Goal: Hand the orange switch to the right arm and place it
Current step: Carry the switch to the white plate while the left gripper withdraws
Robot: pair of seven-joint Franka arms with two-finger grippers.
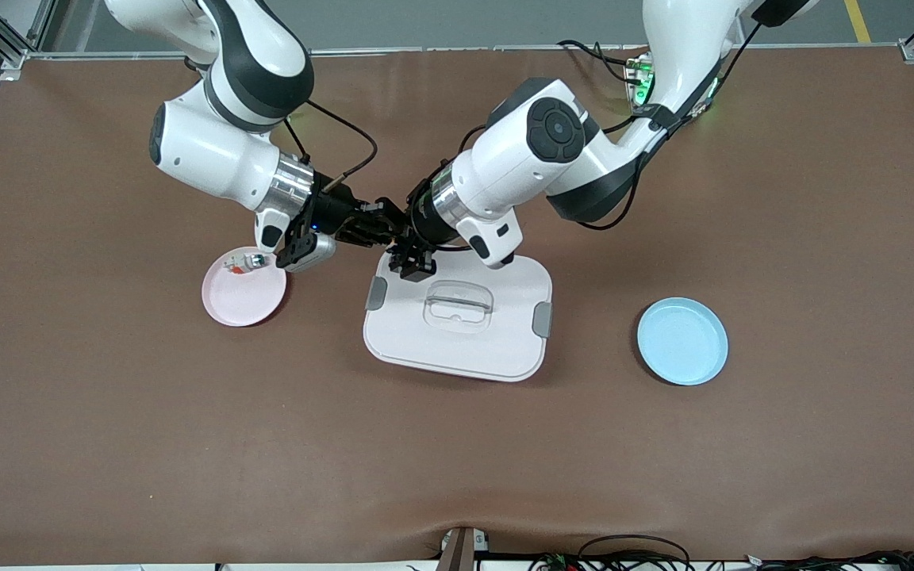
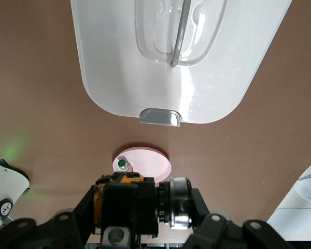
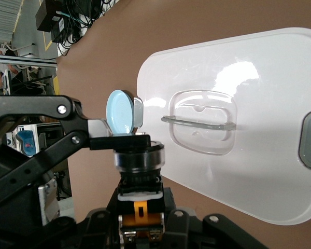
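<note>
Brown matting (image 1: 457, 444) carries the white lid (image 1: 457, 341); over its edge toward the bases, both grippers meet. My right gripper (image 3: 140, 205) clamps the orange switch (image 3: 140, 161) axially; my left gripper (image 2: 127, 199) is opening, the pink plate (image 1: 239, 301) waiting nearby.

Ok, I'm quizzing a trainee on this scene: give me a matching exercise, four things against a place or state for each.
1 pink plate
2 blue plate
3 white lid
4 orange switch

A between the two plates
B in the right gripper, up beside the lid
C toward the right arm's end
D holds a green-tipped part

Pairs: 1-D, 2-C, 3-A, 4-B
</note>
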